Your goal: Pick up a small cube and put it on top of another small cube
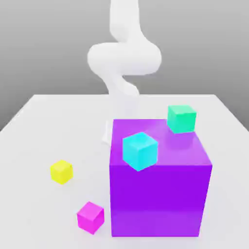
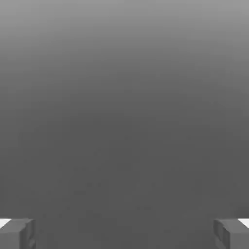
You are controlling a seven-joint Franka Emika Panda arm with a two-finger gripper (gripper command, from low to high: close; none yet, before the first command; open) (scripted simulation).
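A big purple cube [image 1: 158,194] stands on the white table [image 1: 34,141], toward the exterior view's right and close to the camera. It serves as a platform: two small cubes rest on its top face. The cyan cube [image 1: 140,151] sits near the top's front-left corner, turned so one of its corners points at the camera. The green cube [image 1: 182,118] sits at the back of the top, toward the right corner, well apart from the cyan one.

The yellow cube [image 1: 61,171] lies on the table to the left of the purple cube, clear of it, with open table all round. The magenta cube [image 1: 90,217] lies on the table nearer the camera, between the yellow cube and the purple cube's front-left edge, near that edge but not touching it. Yellow and magenta are apart from each other.

Behind the purple cube rises the white arm [image 1: 124,58], its links curling above the table's far side. The purple cube hides the arm's lower part.

In the hand view the gripper [image 2: 124,233] has its two grey fingertips [image 2: 17,233] at opposite edges of the picture, spread wide with nothing between them; beyond them is plain grey ground. The gripper holds nothing.
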